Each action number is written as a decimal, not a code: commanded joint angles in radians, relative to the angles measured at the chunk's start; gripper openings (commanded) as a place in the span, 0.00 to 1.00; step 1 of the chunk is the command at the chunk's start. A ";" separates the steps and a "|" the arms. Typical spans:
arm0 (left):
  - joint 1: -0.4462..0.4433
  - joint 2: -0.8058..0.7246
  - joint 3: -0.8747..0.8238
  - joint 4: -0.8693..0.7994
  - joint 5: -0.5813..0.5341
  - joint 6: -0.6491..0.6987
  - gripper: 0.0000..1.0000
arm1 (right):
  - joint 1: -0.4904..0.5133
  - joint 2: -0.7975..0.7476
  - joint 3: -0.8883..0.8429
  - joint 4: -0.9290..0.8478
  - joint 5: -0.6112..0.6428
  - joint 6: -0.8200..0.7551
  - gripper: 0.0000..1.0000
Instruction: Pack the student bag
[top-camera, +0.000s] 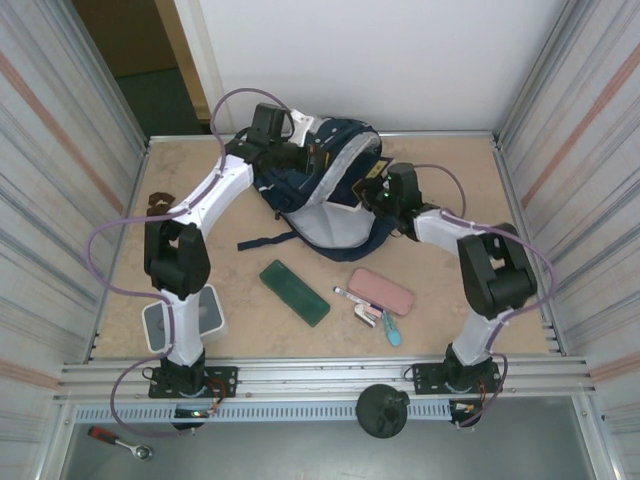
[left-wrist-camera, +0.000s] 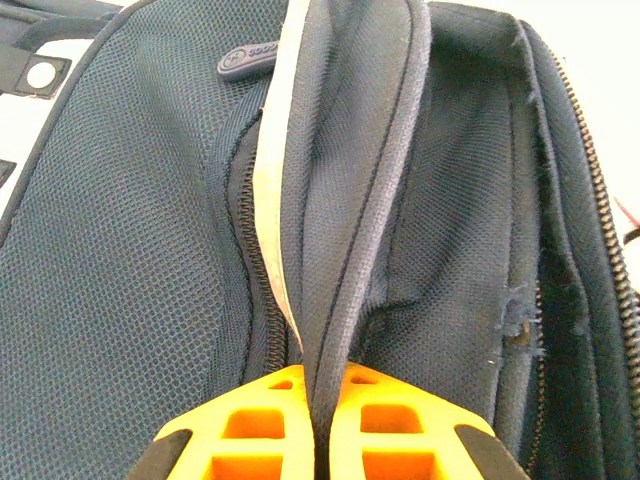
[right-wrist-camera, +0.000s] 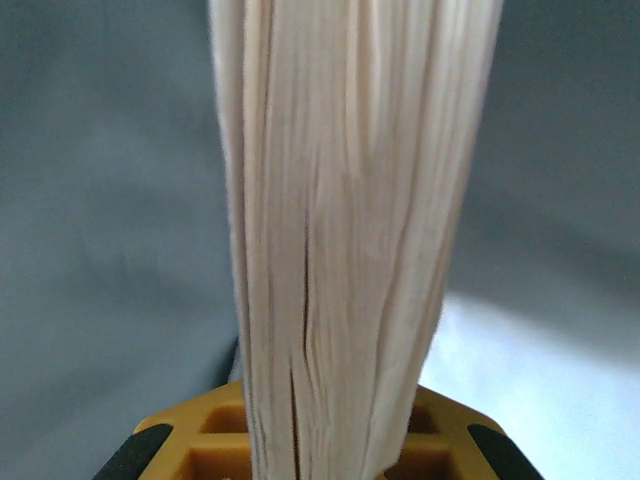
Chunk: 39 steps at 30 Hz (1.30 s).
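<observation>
- Beige bench (top-camera: 450, 160): student bag (top-camera: 320, 170) lies at far-edge centre.
- Left gripper (left-wrist-camera: 320, 378) is clamped on its rim; right gripper (right-wrist-camera: 325, 400) is clamped on a book.
- Best hold the mouth open with the left and let the book go in with the right.

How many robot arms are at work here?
2. The left arm reaches to the bag's far left side, the right arm to its right side. The left end effector pinches bag fabric and the right end effector holds a book.

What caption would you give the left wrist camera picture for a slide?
Left end effector pinching a piped fold of the large navy-blue fabric backpack beside its zip.
</observation>
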 joint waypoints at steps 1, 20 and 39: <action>0.029 -0.016 0.060 0.154 0.108 -0.056 0.00 | 0.030 0.106 0.115 0.110 0.061 0.061 0.02; 0.049 0.013 0.055 0.195 0.148 -0.105 0.00 | 0.048 0.216 0.250 0.003 0.065 -0.040 0.42; -0.073 0.121 -0.003 0.120 -0.102 -0.039 0.35 | -0.084 -0.440 -0.310 -0.447 0.148 -0.412 0.45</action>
